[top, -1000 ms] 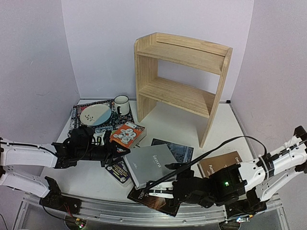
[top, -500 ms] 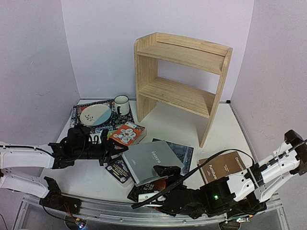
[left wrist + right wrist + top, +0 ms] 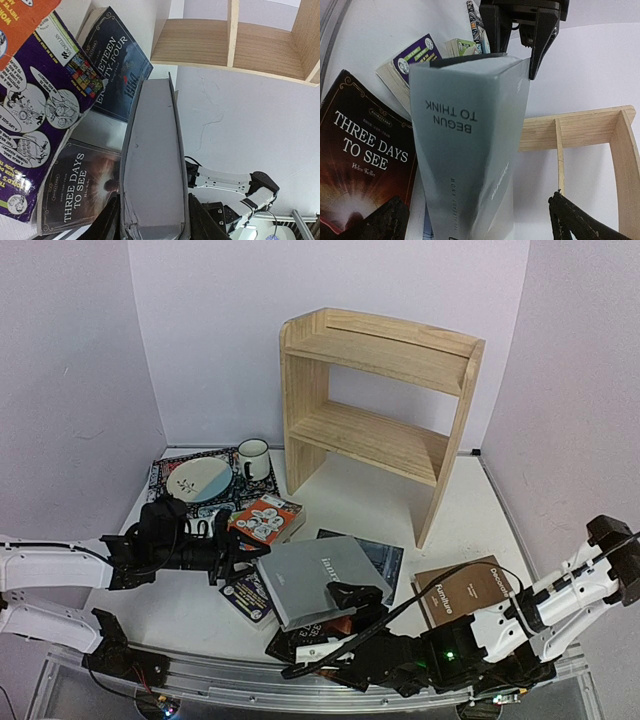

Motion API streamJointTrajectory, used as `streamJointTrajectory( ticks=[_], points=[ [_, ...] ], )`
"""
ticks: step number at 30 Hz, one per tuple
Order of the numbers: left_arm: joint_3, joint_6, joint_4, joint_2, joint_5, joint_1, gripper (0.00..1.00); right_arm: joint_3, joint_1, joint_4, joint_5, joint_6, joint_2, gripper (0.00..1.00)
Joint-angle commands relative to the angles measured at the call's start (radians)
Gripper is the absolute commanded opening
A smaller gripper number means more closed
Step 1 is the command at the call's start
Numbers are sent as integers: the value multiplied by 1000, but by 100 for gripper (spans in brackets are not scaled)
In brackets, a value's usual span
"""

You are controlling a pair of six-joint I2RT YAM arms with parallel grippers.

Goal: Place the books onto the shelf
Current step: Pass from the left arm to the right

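Right arm has slid to the left along the near edge of the table (image 3: 370, 500) vs. one second ago, and the brown book (image 3: 470, 592) it covered before now shows almost whole. The grey book (image 3: 318, 580) is turned a little and raised since then.

The right gripper (image 3: 345, 605) is now at the near end of the grey book, fingers spread wide apart. In the right wrist cam the book sits btw. the two fingertips (image 3: 380, 220), w/ no contact that I can see.

The left gripper (image 3: 240, 558) is clamped on the left end of the grey book, one finger (image 3: 110, 220) on each cover, so the book is held tilted above the other books. I cannot tell if its lower edge touches them.

Under and beside it lie Three Days to See (image 3: 82, 192), Nineteen Eighty-Four (image 3: 112, 65) and the purple cartoon paperback (image 3: 35, 115), all flat on the table. The orange paperback (image 3: 265, 520) lies just behind the left gripper.

The shelf (image 3: 375, 420) stands upright at the far side, well apart from the grey book. Left of it is a placemat (image 3: 165, 475) w/ a plate (image 3: 198, 480) and a mug (image 3: 253, 458) on it.
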Motion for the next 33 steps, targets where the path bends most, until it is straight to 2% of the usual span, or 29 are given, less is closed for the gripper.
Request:
streamJointTrajectory(
  ticks=[1,8,11,17,22,24,27,33],
  points=[
    [75,-22,48,-5,68,5,40,-5,-14,75,52,-39,9,98],
    [83,-29,50,-31,91,4,41,-2,-28,140,81,-86,32,87],
    [74,-36,50,-44,95,4,41,-3,-34,170,80,-109,32,74],
    [70,-38,51,-52,113,5,41,2,-40,233,93,-176,60,60],
    [73,-31,51,-54,120,4,43,0,-40,264,82,-186,51,37],
    [71,-27,51,-57,113,5,46,-2,-40,267,74,-182,37,29],
    [70,-21,51,-61,99,5,56,0,-40,267,71,-183,27,26],
    [71,6,51,-65,93,7,92,-6,-40,269,75,-187,3,22]
  ],
)
